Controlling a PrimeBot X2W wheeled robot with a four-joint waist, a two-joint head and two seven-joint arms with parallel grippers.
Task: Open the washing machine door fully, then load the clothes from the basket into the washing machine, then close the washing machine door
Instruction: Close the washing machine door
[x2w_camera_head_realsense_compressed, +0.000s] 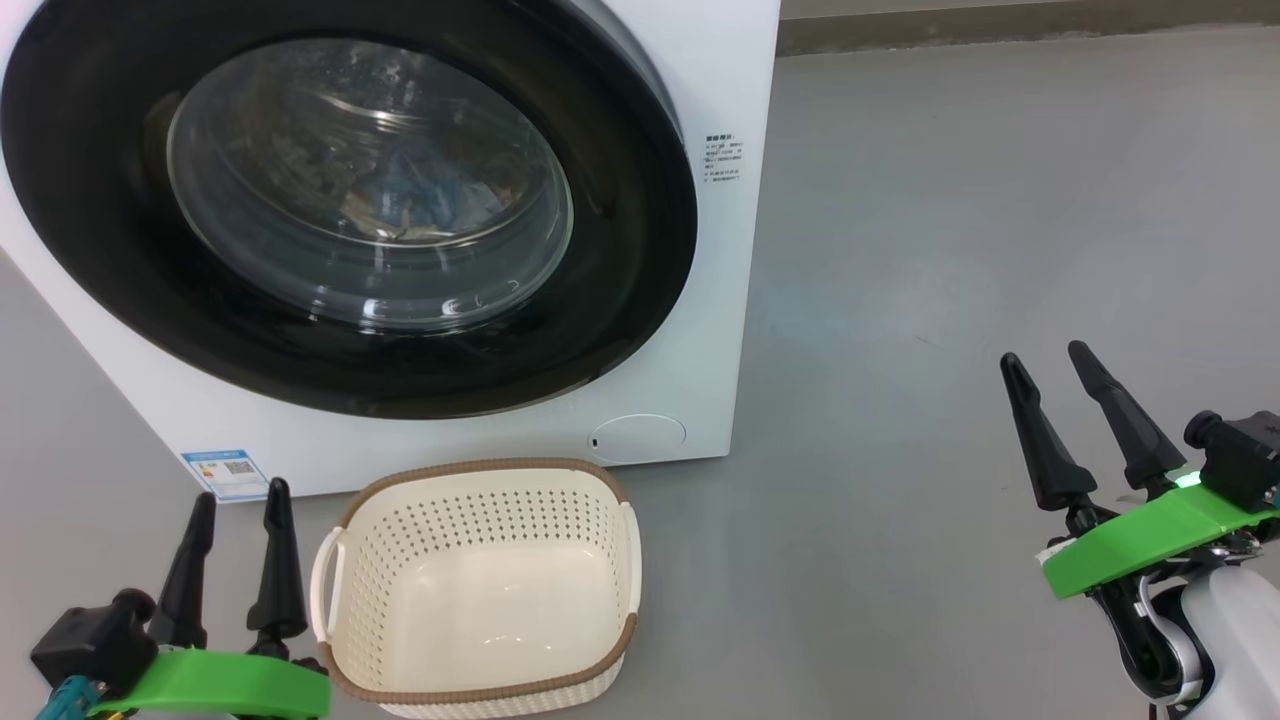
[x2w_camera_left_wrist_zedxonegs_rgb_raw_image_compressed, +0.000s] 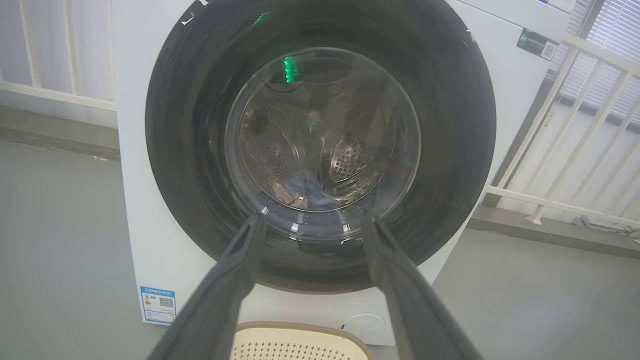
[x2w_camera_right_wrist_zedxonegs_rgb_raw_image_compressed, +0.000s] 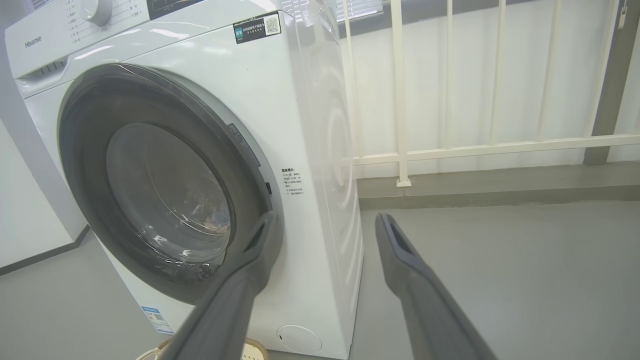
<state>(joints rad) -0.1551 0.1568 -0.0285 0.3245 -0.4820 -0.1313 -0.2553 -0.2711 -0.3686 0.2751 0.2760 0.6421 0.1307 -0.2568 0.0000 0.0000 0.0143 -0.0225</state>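
Observation:
The white washing machine (x2w_camera_head_realsense_compressed: 720, 90) stands ahead with its round black-rimmed door (x2w_camera_head_realsense_compressed: 620, 300) shut against the front. Through the glass bowl (x2w_camera_left_wrist_zedxonegs_rgb_raw_image_compressed: 320, 135) the blue clothes (x2w_camera_left_wrist_zedxonegs_rgb_raw_image_compressed: 305, 192) lie at the bottom of the drum. The cream basket (x2w_camera_head_realsense_compressed: 480, 585) sits empty on the floor before the machine. My left gripper (x2w_camera_head_realsense_compressed: 240, 500) is open at the lower left, just left of the basket, holding nothing. My right gripper (x2w_camera_head_realsense_compressed: 1048, 362) is open at the lower right, well clear of the machine. The door (x2w_camera_right_wrist_zedxonegs_rgb_raw_image_compressed: 165, 190) also shows shut in the right wrist view.
Grey floor (x2w_camera_head_realsense_compressed: 950, 250) spreads to the right of the machine. A white railing (x2w_camera_right_wrist_zedxonegs_rgb_raw_image_compressed: 450, 147) with a low kerb runs behind and beside it. A blue label (x2w_camera_head_realsense_compressed: 225, 472) and a round cap (x2w_camera_head_realsense_compressed: 635, 438) sit low on the machine's front.

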